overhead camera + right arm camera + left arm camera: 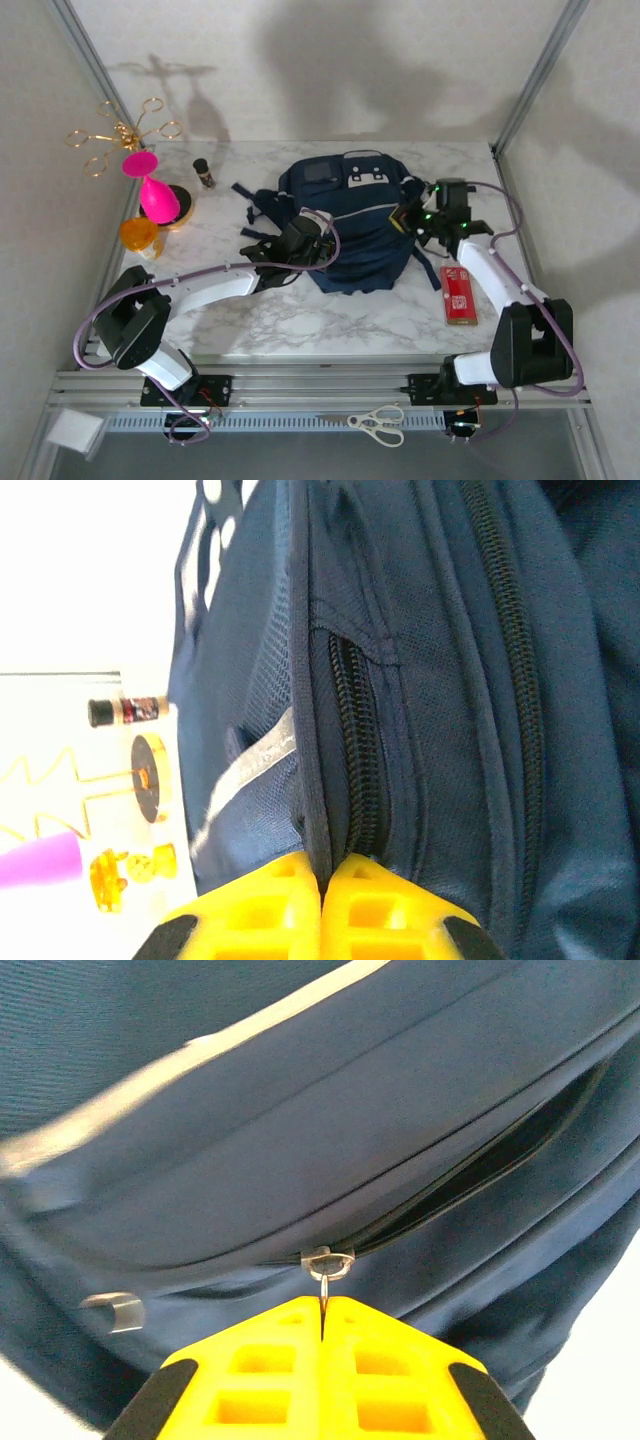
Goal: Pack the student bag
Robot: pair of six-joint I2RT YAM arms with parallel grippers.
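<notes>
Here, the red packet [459, 295] beside the student bag [350, 225] reads illegibly

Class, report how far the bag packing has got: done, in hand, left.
Done: the zip of the navy blue fabric backpack is partly open. In hand: the left gripper pinches the metal zip pull; the right gripper pinches a backpack seam. Left: the red flat packet lies on the table.

The student bag [355, 225] blocks the middle of the table [330, 320]; the bare strip along its near side is open — narrowed on the right by a flat red box [459, 294]. The left end is crowded — pink vase [155, 195], orange cup [139, 234], small dark bottle [204, 173].
</notes>
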